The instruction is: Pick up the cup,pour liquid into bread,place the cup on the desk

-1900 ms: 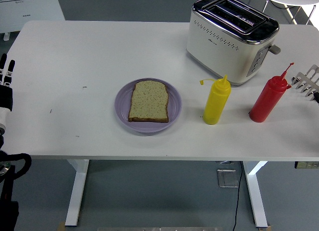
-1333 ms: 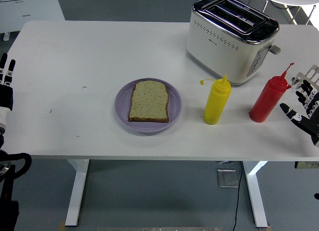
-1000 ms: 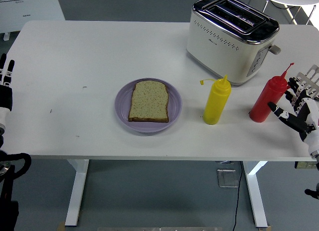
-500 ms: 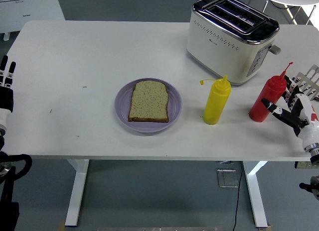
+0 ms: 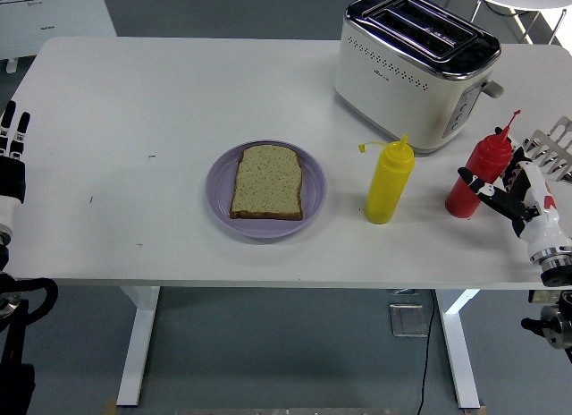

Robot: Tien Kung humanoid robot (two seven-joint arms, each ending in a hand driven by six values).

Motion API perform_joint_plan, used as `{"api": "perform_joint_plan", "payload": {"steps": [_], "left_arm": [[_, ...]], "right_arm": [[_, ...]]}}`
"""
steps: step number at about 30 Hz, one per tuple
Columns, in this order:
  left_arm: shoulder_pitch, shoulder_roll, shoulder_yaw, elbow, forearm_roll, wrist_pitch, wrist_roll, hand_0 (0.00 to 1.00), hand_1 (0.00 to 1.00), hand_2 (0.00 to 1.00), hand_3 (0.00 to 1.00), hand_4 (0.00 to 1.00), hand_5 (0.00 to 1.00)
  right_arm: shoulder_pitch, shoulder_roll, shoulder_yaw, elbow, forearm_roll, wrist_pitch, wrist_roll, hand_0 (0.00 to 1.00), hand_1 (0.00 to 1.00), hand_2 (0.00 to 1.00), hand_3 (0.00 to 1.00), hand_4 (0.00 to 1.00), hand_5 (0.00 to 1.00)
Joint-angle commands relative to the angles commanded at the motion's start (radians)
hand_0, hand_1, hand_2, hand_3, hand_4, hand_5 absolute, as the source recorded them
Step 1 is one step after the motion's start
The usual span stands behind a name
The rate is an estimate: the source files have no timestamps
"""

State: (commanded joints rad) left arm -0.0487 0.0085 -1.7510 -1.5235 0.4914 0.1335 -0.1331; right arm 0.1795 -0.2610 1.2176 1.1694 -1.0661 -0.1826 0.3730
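Observation:
No cup shows; two squeeze bottles stand right of the plate. The red squeeze bottle point(image 5: 474, 169) is at the far right. My right hand point(image 5: 496, 187) comes in from the lower right and wraps it: the thumb lies across its front, the other fingers curl behind. The yellow squeeze bottle point(image 5: 389, 184) stands free between the red one and the plate. A slice of bread point(image 5: 267, 182) lies flat on a purple plate point(image 5: 219, 200) at the table's middle. My left hand point(image 5: 11, 151) rests at the left edge, fingers straight.
A white and chrome toaster point(image 5: 416, 66) stands at the back right, just behind the two bottles. A grey metal rack point(image 5: 554, 147) pokes in at the right edge behind my right hand. A white appliance point(image 5: 54, 17) sits on the floor beyond the far left corner.
My right hand came in from the right edge, moved left to the red bottle and closed around it. The bottle shifted slightly left. My left hand stayed put.

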Motion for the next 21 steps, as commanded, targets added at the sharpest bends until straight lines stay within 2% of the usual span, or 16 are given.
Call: {"api": "perform_joint_plan", "payload": {"steps": [6,7,12,13,18,19,21], "left_arm": [[-0.001,0.001,-0.005,0.0,0.001,0.001,0.0,0.805,0.787,0.828,0.799,0.479,0.998],[-0.002,0.001,-0.006,0.0,0.001,0.001,0.0,0.805,0.787,0.828,0.798,0.479,0.998],[-0.004,0.001,-0.006,0.0,0.001,0.0,0.0,0.805,0.787,0.828,0.798,0.479,0.998],[-0.004,0.001,-0.005,0.0,0.001,0.0,0.0,0.805,0.786,0.828,0.798,0.479,0.998],[-0.003,0.001,-0.006,0.0,0.001,0.0,0.001,0.805,0.786,0.828,0.798,0.479,0.998],[-0.003,0.001,-0.006,0.001,0.001,0.0,0.001,0.804,0.786,0.827,0.798,0.479,0.998],[-0.003,0.0,-0.006,0.001,0.001,0.0,0.001,0.804,0.786,0.827,0.798,0.479,0.998]], "right_arm": [[0.016,0.009,-0.015,-0.018,0.017,-0.028,0.013,0.995,0.903,0.967,0.998,0.938,0.309],[0.018,0.01,-0.017,-0.02,0.02,-0.031,0.014,0.96,0.857,0.939,0.981,0.933,0.305],[0.039,0.021,-0.035,-0.043,0.034,-0.057,0.024,0.96,0.857,0.939,0.981,0.933,0.305],[0.044,0.023,-0.039,-0.049,0.04,-0.068,0.028,0.929,0.817,0.881,0.954,0.923,0.29],[0.061,0.029,-0.054,-0.069,0.054,-0.081,0.032,0.929,0.817,0.881,0.954,0.923,0.29],[0.064,0.03,-0.061,-0.073,0.06,-0.088,0.036,0.852,0.751,0.781,0.904,0.909,0.27],[0.069,0.032,-0.066,-0.079,0.067,-0.1,0.042,0.852,0.751,0.781,0.904,0.909,0.27]]}}
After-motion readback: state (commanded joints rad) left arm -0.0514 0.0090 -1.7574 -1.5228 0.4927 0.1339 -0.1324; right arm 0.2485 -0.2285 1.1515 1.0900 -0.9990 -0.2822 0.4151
